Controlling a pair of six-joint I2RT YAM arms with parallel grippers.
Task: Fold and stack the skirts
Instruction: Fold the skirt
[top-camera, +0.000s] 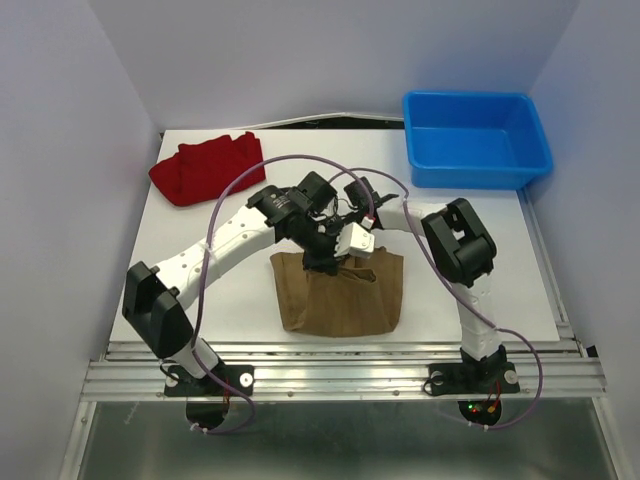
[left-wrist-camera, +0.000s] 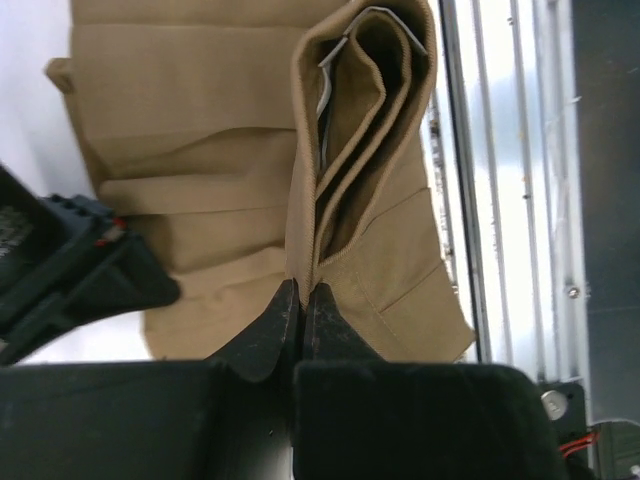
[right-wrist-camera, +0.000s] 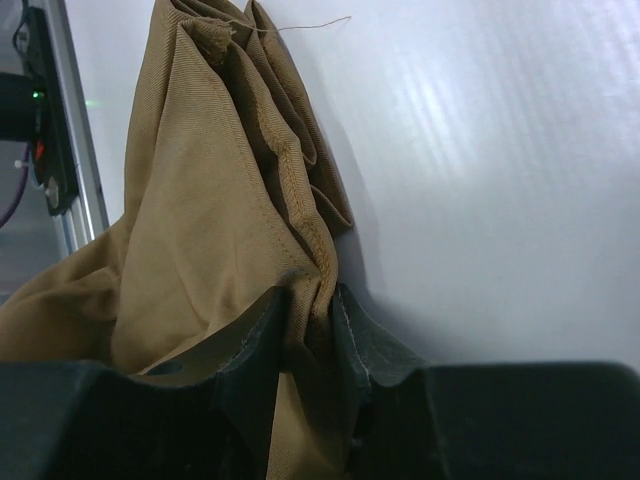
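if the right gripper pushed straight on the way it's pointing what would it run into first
The tan skirt: the right gripper pinches its bunched edge, and the cloth piles on ahead of it. Past that heap only white table shows, though depth there is hard to judge.

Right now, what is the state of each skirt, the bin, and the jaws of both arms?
tan skirt, partly folded, far edge held by both arms.
red skirt, bunched at the far left, not held.
blue bin, upright at the far right, untouched.
left jaws, shut on a fold of the tan skirt.
right jaws, closed on bunched tan skirt cloth.
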